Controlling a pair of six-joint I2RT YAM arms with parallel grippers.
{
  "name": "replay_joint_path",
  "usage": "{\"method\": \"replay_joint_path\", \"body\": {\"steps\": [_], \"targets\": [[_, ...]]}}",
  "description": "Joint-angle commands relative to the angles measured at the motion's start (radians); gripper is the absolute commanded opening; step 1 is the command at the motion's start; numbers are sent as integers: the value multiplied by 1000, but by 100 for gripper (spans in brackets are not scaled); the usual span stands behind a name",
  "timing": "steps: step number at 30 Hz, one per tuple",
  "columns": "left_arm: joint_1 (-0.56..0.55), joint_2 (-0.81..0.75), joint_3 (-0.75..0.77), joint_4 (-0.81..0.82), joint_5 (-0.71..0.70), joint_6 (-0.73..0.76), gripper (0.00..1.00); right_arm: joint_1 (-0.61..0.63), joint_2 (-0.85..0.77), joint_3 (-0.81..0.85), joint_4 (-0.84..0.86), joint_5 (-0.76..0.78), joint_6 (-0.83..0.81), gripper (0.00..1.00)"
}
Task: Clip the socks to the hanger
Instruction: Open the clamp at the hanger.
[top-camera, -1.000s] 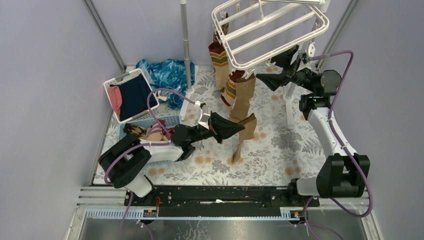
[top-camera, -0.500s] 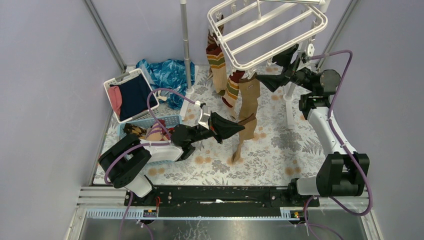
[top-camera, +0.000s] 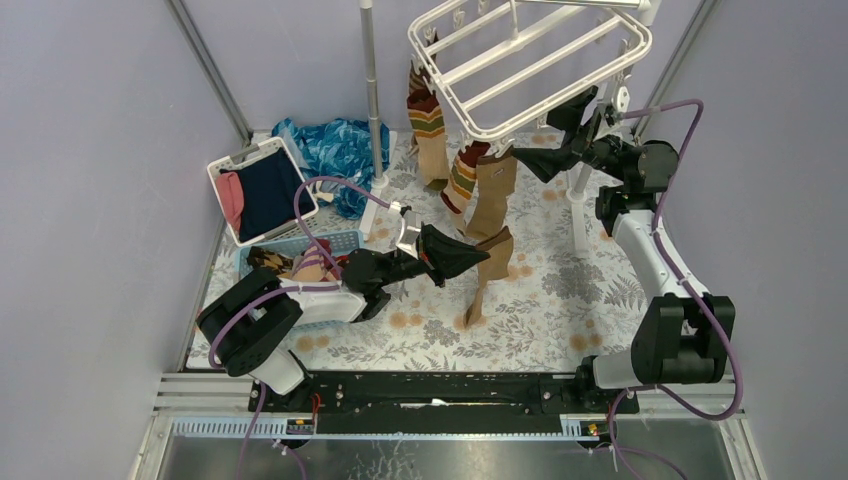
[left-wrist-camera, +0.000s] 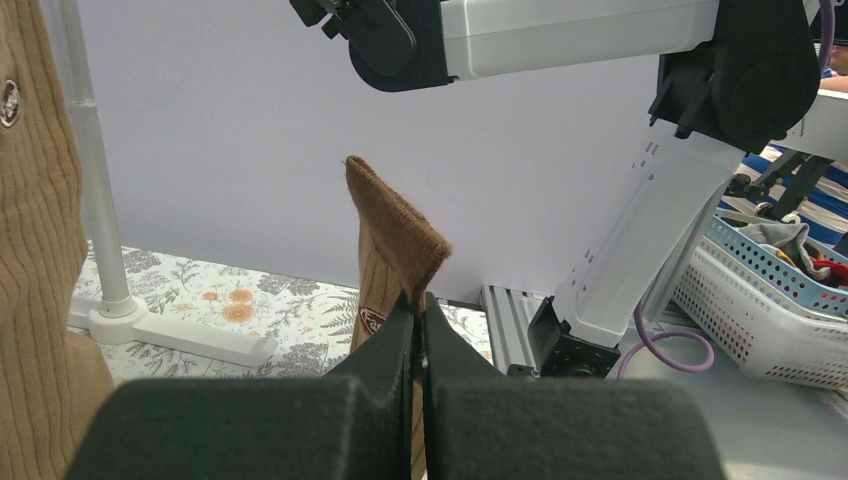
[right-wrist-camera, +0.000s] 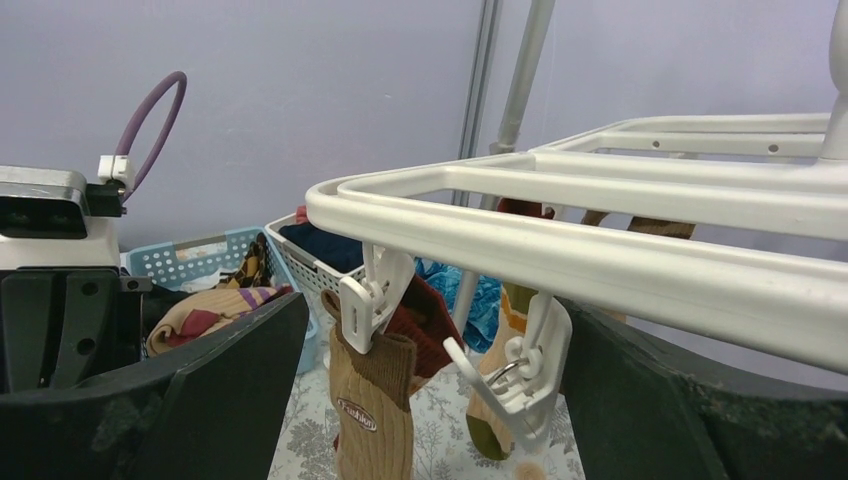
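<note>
- Lavender walls close in a table whose floral cover (top-camera: 560, 290) is seen across the middle of the top view.
- The hanger (top-camera: 530, 60) is seen at the upper centre to upper right, tilted, with its cross bars running from lower left to upper right.
- A tan sock (top-camera: 490, 195) is held by a clip at the hanger's lower edge; its long axis hangs downward, cuff uppermost.
- Two striped socks (top-camera: 428, 115) are hung to its left, also pointing down.
- The left gripper (top-camera: 480, 257) is clamped on a brown sock (left-wrist-camera: 395, 240) at the frame's centre; one end stands up above the fingertips and the rest trails down towards the cover.
- The right gripper (right-wrist-camera: 432, 305) is spread wide with nothing held, its fingers set on either side of two clips under the hanger's rim.
- More socks are heaped in a blue basket (top-camera: 340, 240) at left.
</note>
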Motion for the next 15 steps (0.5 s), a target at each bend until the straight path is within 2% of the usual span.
{"method": "replay_joint_path", "body": {"steps": [1,11,15], "targets": [[3,-13,5,66,13,-4,0,-2,11,39,149,-18,72,97],[3,-8,6,66,16,-6,0,-2,18,44,212,-22,114,92],[4,-8,6,66,17,-8,0,-37,13,41,225,-12,133,89]]}}
